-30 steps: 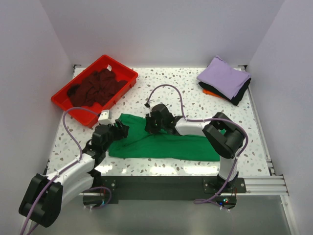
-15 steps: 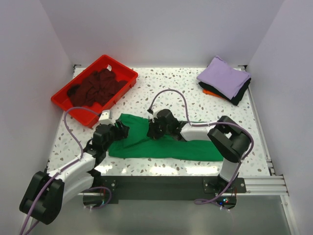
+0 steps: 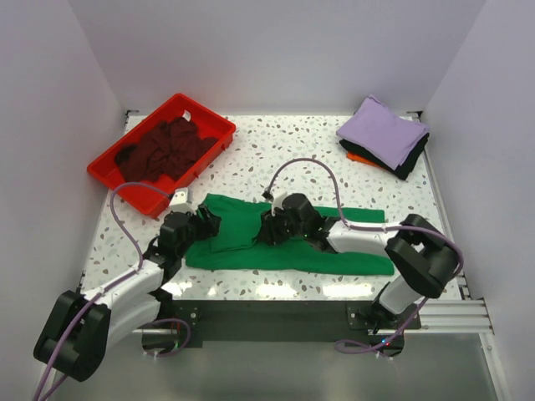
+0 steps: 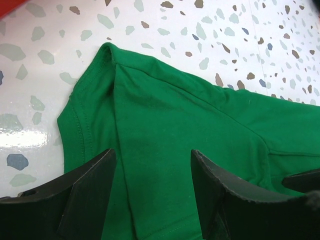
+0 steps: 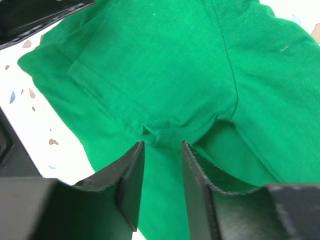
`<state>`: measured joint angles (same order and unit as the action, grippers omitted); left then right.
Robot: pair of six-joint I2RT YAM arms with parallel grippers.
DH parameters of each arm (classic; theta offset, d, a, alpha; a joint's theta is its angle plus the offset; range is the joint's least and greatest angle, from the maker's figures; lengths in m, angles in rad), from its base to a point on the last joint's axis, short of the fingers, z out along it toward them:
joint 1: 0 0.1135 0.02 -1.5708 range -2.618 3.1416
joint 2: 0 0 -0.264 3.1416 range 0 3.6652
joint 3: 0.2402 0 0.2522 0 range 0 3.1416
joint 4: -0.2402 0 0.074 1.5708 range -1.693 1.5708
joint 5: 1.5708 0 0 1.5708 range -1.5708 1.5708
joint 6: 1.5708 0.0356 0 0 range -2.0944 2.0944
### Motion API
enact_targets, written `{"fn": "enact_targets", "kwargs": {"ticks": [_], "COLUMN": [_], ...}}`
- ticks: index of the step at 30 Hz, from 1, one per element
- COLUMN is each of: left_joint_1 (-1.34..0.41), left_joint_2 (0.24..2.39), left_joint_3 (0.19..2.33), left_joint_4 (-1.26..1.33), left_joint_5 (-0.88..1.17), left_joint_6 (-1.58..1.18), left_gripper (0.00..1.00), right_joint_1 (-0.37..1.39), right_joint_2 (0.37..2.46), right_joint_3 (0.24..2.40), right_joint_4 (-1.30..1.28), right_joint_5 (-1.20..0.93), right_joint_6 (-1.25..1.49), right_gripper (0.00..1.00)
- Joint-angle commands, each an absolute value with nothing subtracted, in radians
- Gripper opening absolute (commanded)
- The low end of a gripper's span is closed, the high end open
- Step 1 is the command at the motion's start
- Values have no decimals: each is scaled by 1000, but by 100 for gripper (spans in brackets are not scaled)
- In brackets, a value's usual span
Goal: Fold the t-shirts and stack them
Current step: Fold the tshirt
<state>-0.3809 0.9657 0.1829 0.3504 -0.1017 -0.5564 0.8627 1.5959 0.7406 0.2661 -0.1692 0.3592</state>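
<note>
The bright green t-shirt (image 3: 251,251) lies flat as a long folded strip across the near part of the table. My left gripper (image 3: 206,224) hovers over its left end. In the left wrist view the left gripper (image 4: 151,152) stands wide open above the folded sleeve (image 4: 175,115), holding nothing. My right gripper (image 3: 269,231) sits low over the strip's middle. Its jaws (image 5: 162,144) are open, with a small pucker of cloth (image 5: 157,132) just past the tips and flat cloth below. A dark maroon t-shirt (image 3: 163,149) lies crumpled in the tray.
The red tray (image 3: 207,111) stands at the back left. At the back right is a folded stack with a lavender shirt (image 3: 380,129) on top, black (image 3: 414,154) under it and orange (image 3: 358,156) showing at the bottom. White walls close in both sides.
My right gripper moved right and toward the near edge, laying the green cloth down, and opened from shut, letting it go. The left gripper stayed put and open.
</note>
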Motion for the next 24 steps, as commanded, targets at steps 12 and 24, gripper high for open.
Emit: {"fn": "enact_targets", "kwargs": {"ticks": [12,24], "left_joint_1": [-383,-383], "left_joint_2": [979,980], "left_joint_3": [199,196], "left_joint_4": [393,402], "left_joint_5": [-118,-104], "left_joint_6": [-522,-520], "left_gripper": [68,68], "right_joint_1": [868,894], "right_joint_2": [1612,1731], "right_joint_3": [833,842], "right_joint_4": [328,373], "right_joint_5": [-173,-216], "right_joint_6": [313,356], "right_gripper": [47,47]}}
